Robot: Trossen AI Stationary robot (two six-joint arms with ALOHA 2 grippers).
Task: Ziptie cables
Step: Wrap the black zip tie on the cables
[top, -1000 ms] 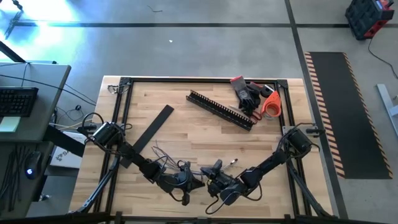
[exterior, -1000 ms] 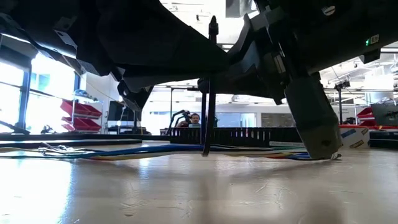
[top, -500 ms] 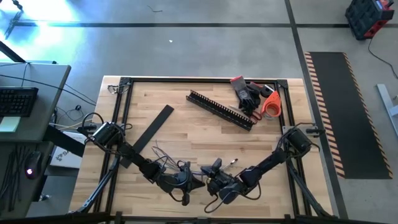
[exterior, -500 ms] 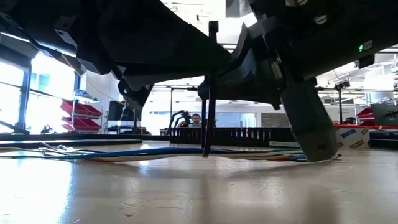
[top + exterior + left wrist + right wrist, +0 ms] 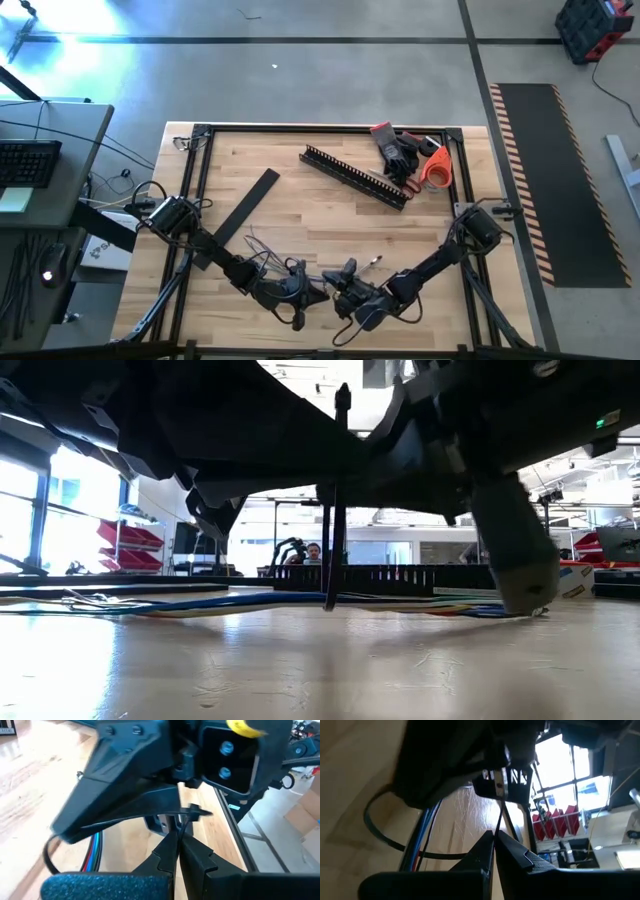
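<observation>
— Where are they with it? Both arms are bunched together at the near edge of the bench (image 5: 300, 215).

— They're on the tie itself, I'd say. The left hand (image 5: 318, 293) and the right hand (image 5: 340, 291) meet almost nose to nose, both with fingers pressed shut. Each seems to be pinching a thin black zip tie (image 5: 335, 500): from table height it stands up as a dark strip between the two arms, and from the left wrist you can see it run into the closed fingertips.

— And the cables?

— The cables (image 5: 250, 603) lie flat on the wood right under the hands, a bundle of blue, red and pale strands running across the bench. From the right wrist there's a black loop (image 5: 385, 837) curving around them, so the tie looks threaded around the bundle but slack.

— So what's next?

— My guess: one hand holds the head steady while the other draws the tail through until the loop cinches snug. It needs a straight pull along the strip, or it'll twist out of the fingers.

— The other stuff?

— The black comb-toothed channel (image 5: 355, 176), the flat black strip (image 5: 248, 205) and the gloves (image 5: 397, 152) sit well apart at the far side.
</observation>
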